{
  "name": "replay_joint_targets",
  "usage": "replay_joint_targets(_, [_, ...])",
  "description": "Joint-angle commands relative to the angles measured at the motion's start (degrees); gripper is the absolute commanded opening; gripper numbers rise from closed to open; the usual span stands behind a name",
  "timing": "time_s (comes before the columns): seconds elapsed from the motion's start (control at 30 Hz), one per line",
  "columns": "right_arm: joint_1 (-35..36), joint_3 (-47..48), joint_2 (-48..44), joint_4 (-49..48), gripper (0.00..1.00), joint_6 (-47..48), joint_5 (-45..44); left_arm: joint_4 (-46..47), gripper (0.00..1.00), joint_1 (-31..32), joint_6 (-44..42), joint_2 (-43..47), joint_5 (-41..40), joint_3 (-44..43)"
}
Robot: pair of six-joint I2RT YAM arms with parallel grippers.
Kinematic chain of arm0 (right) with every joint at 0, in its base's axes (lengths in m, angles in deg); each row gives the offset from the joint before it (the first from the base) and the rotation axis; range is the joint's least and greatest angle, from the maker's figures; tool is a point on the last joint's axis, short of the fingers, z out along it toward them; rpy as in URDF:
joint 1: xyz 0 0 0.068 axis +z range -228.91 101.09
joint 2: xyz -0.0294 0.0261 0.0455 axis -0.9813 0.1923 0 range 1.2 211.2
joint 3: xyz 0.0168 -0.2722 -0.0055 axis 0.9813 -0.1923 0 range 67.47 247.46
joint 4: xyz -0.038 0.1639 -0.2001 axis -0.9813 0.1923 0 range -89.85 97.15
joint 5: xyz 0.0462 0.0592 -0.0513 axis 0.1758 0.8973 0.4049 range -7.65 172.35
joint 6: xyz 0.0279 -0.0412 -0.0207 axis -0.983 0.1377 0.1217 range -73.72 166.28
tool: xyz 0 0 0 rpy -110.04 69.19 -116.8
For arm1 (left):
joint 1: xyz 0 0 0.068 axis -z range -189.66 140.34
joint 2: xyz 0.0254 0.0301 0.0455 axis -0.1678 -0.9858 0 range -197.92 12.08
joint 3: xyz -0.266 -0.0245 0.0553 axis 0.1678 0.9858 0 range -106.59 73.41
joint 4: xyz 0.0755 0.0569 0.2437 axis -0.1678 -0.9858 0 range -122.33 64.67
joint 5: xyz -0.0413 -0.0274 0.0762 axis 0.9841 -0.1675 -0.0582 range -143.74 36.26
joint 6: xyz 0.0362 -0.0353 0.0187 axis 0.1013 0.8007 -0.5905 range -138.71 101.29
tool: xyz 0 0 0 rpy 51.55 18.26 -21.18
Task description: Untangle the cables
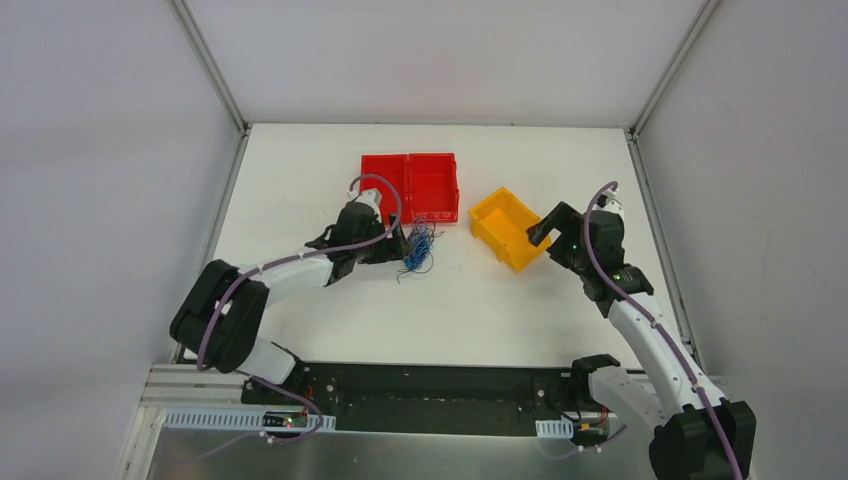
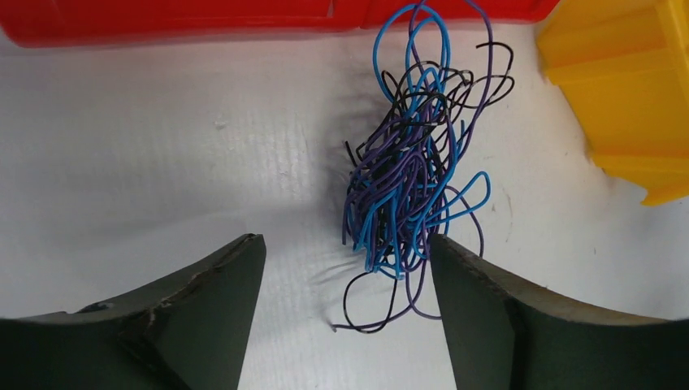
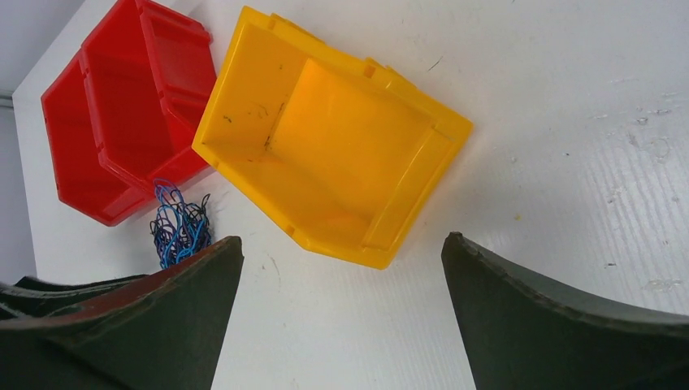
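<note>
The cables [image 1: 418,250] are a tangled bundle of thin blue, purple and black wires on the white table, just in front of the red bins. In the left wrist view the cables [image 2: 410,175] lie ahead of my left gripper [image 2: 347,244], and their lowest loops hang between its spread fingertips, nearer the right finger. That gripper [image 1: 393,248] is open and holds nothing. My right gripper [image 1: 541,233] hovers open over the near edge of the yellow bin [image 1: 497,209]. In its wrist view my right gripper [image 3: 341,244] has the yellow bin's near corner between the fingers, with the cables [image 3: 180,223] at far left.
Two joined red bins [image 1: 410,185] stand behind the bundle, seen also as red bins [image 2: 162,20] and red bins [image 3: 122,122]. The yellow bin [image 3: 325,138] lies to the right of the bundle, its corner showing as yellow bin [image 2: 626,81]. Walls enclose the table.
</note>
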Motion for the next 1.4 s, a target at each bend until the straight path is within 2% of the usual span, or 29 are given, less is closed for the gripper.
replay_joint_targets(0.0, [0.3,2.2,-0.6,-0.4,0.97,1.4,2.1,0.5,0.69,1.4,-2.1,-5.9,6.4,-4.7])
replay_joint_targets(0.1, [0.4,1.8,-1.2,-0.4,0.97,1.6,2.7,0.4,0.57,2.0,-2.0,-9.7,8.5,-6.9])
replay_joint_targets(0.17, [0.8,1.6,-1.4,-0.7,0.95,2.1,5.3,0.6,0.54,2.4,-2.0,-11.9,9.9,-8.2])
replay_joint_targets(0.2, [1.1,1.7,-1.4,-0.7,0.93,2.7,6.2,0.7,0.49,2.5,-2.1,-12.9,10.8,-8.9])
replay_joint_targets(0.23, [1.8,1.7,-1.3,-0.6,0.92,3.2,6.6,0.9,0.39,2.6,-2.4,-13.7,11.9,-9.4])
replay_joint_targets(0.3, [3.6,1.9,-0.5,-0.5,0.92,4.0,7.1,1.0,0.1,2.6,-3.3,-14.9,14.6,-10.4])
replay_joint_targets(0.33, [4.8,2.1,-0.1,-0.4,0.92,4.3,7.4,1.1,0.0,2.6,-3.8,-14.9,15.7,-10.5])
replay_joint_targets(0.4, [7.4,2.5,1.3,-0.6,0.91,4.6,8.2,2.5,0.0,2.6,-4.9,-14.3,18.1,-9.7])
replay_joint_targets(0.5, [12.6,3.0,3.7,-2.3,0.88,4.3,10.9,7.6,0.0,2.6,-6.3,-11.6,26.2,-6.0])
replay_joint_targets(0.6, [17.1,2.9,6.0,-4.8,0.85,2.8,12.2,12.9,0.0,2.6,-4.9,-8.2,30.2,-1.7])
replay_joint_targets(0.9, [25.7,2.2,13.9,-16.6,0.7,-4.4,16.9,25.5,0.0,2.6,1.1,2.1,30.2,7.7])
replay_joint_targets(1.17, [29.6,3.9,18.7,-21.9,0.64,-8.4,19.4,28.2,0.0,2.6,2.3,6.1,27.5,9.9])
replay_joint_targets(1.27, [30.1,4.5,20.4,-22.3,0.53,-8.9,19.4,29.3,0.0,2.6,2.6,6.8,26.9,10.2])
replay_joint_targets(1.37, [30.3,4.4,20.7,-23.2,0.34,-9.6,19.3,29.7,0.0,2.6,3.2,7.0,26.7,10.1])
